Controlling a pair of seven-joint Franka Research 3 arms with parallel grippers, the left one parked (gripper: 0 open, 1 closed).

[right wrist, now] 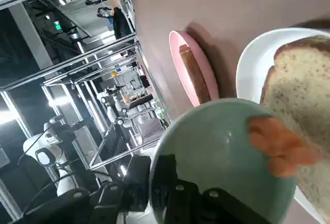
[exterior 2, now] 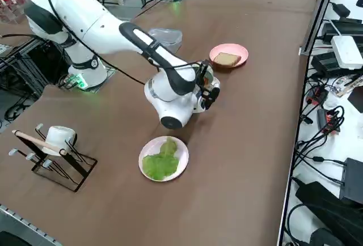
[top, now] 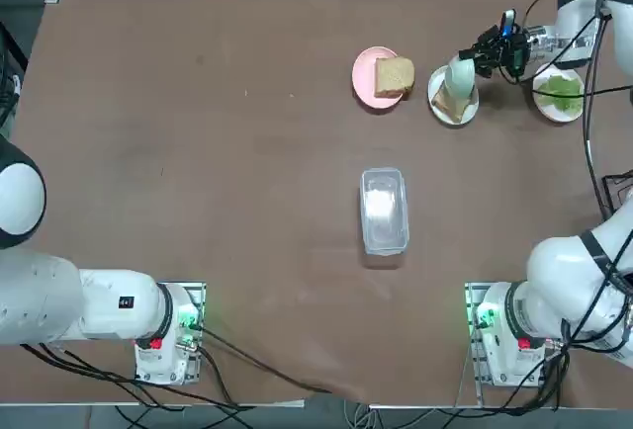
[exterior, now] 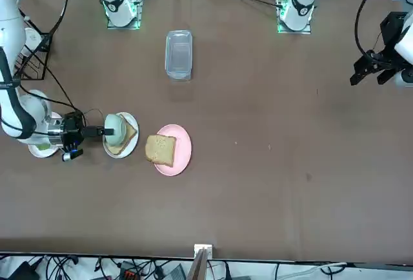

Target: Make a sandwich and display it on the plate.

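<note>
The right gripper (top: 473,57) is closed on a tipped green bowl (top: 459,77) over the white plate (top: 436,86). Orange filling (right wrist: 278,144) looks soft and slippery above the light, crumbly bread slice (right wrist: 301,100) there.

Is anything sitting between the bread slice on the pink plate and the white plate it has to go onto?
Nothing on the table between them. But the right gripper, jaws shut on a pale green bowl, holds it tilted over the white plate and its bread. The other slice waits on the pink plate.
</note>
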